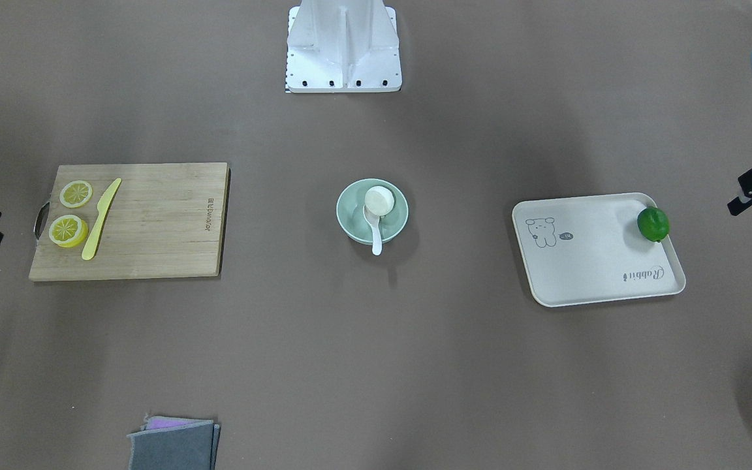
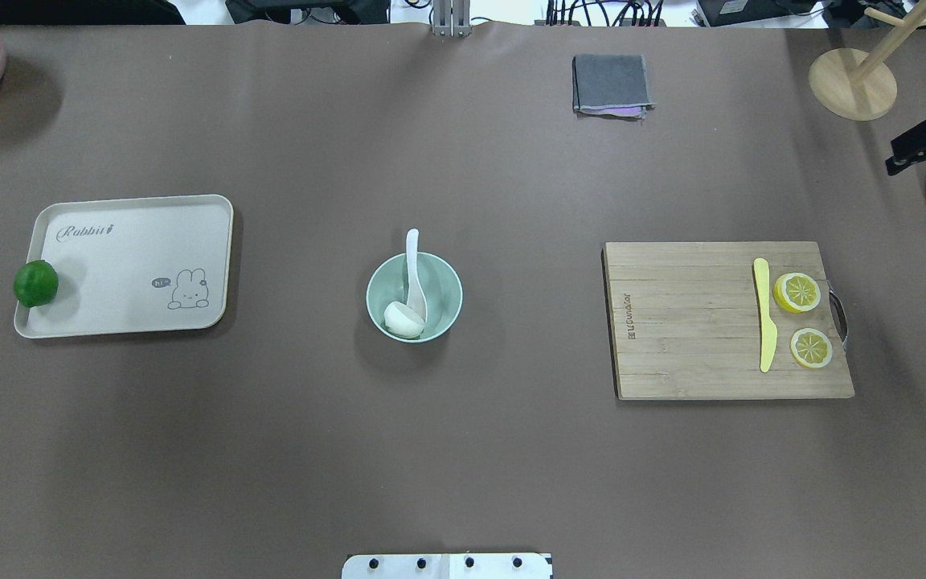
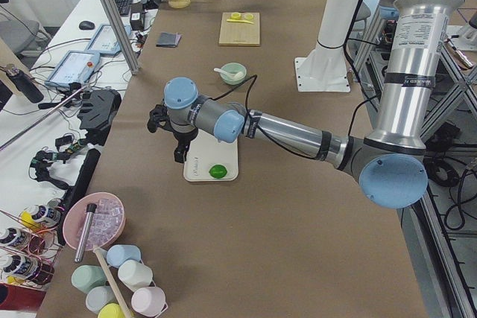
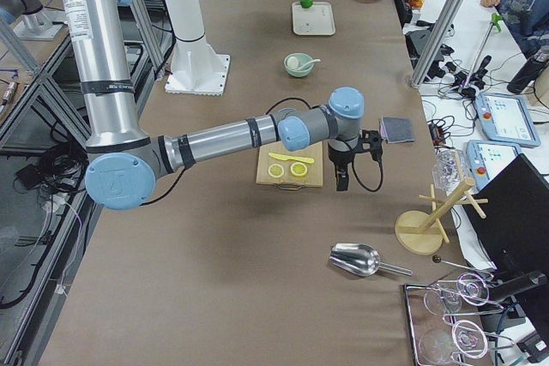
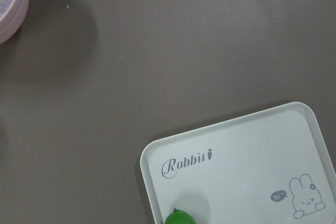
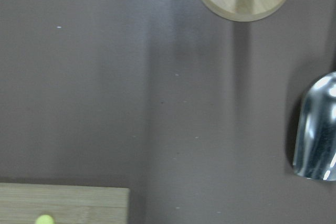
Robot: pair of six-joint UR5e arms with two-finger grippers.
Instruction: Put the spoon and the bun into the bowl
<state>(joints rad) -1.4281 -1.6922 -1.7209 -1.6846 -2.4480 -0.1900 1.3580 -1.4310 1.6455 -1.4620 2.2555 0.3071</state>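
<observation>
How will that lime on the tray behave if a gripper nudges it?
The lime looks round and smooth, so it would probably roll. It sits at the tray's rim, so a nudge could send it onto the table. Its glossy skin may slip in a grip.

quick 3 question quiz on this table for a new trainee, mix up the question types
1. True or false: the bun sits inside the bowl.
2. The spoon has its handle: A) wholly inside the bowl, B) sticking out over the rim, C) upright and clear of the bowl?
3. How many lemon slices lie on the cutting board?
Key: 1 true; 2 B; 3 two.
</observation>
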